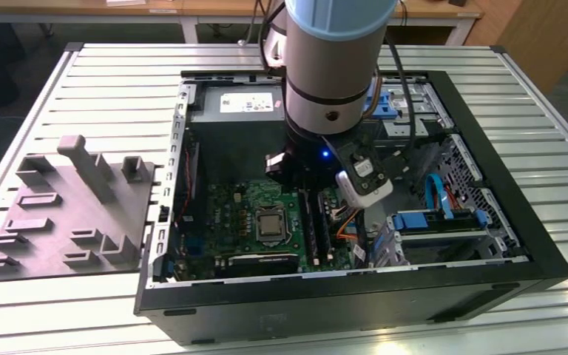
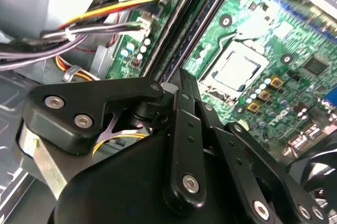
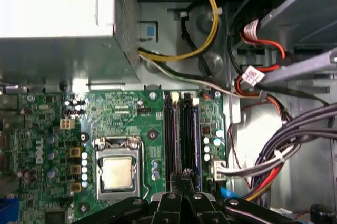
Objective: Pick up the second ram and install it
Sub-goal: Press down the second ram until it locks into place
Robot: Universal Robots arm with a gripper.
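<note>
My gripper (image 3: 184,174) is down inside the open computer case (image 1: 481,277), its fingers (image 2: 178,84) closed together with nothing visible between them. Their tips sit right over the black memory slots (image 3: 181,129) on the green motherboard (image 3: 126,113), beside the processor socket (image 3: 117,172). A thin stick with a blue edge, which looks like the ram (image 3: 196,129), stands in the slot next to the tips. I cannot tell whether the tips touch it. In the exterior view the arm's wrist (image 1: 328,81) covers most of the gripper (image 1: 299,176).
A silver power supply (image 3: 58,2) sits close behind the slots. Bundles of yellow, red and black cables (image 3: 274,166) run beside them. Blue drive brackets (image 1: 427,220) fill the case's side on the exterior view's right. A grey fixture tray (image 1: 67,214) lies on the table outside the case.
</note>
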